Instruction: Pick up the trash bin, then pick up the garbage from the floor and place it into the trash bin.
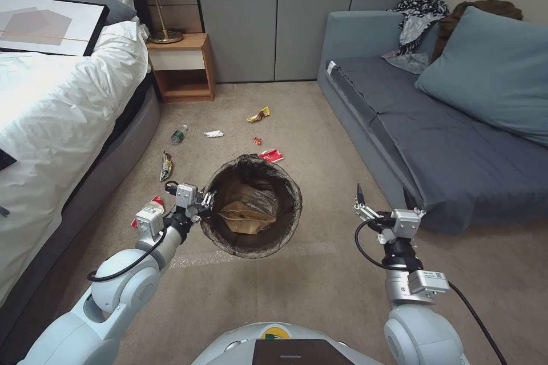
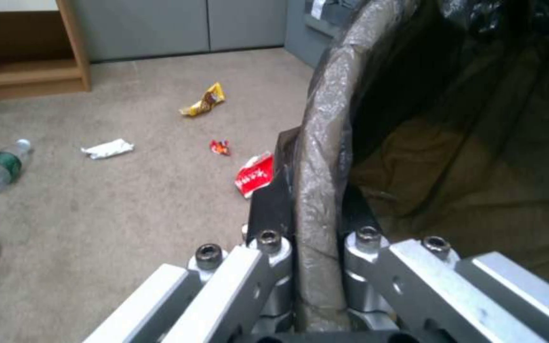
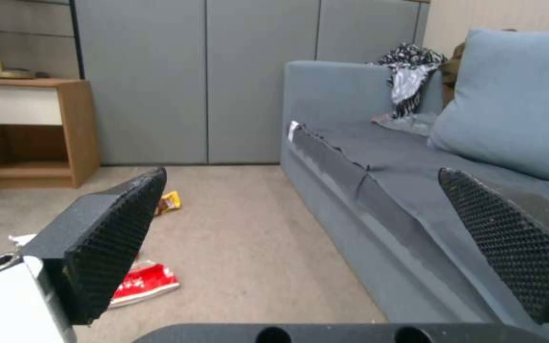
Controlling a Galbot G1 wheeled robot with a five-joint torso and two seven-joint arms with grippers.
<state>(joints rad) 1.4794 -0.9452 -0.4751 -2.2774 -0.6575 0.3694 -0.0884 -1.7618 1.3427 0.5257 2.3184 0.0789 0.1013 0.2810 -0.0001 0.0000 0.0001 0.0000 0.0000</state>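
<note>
Two arms forward, left gripper (image 1: 206, 201) fingers pinching trash bin (image 1: 228, 234) rim, right gripper (image 1: 385, 197) fingers spread.

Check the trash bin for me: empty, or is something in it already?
Not empty. A tan paper bag lies at the bottom of the trash bin, which the left gripper holds by its rim.

Glossy white-grey rounded arms, black cables looped at wrists, silver grippers (image 1: 383, 197) with hex screws and black textured pads (image 3: 119, 238).
</note>
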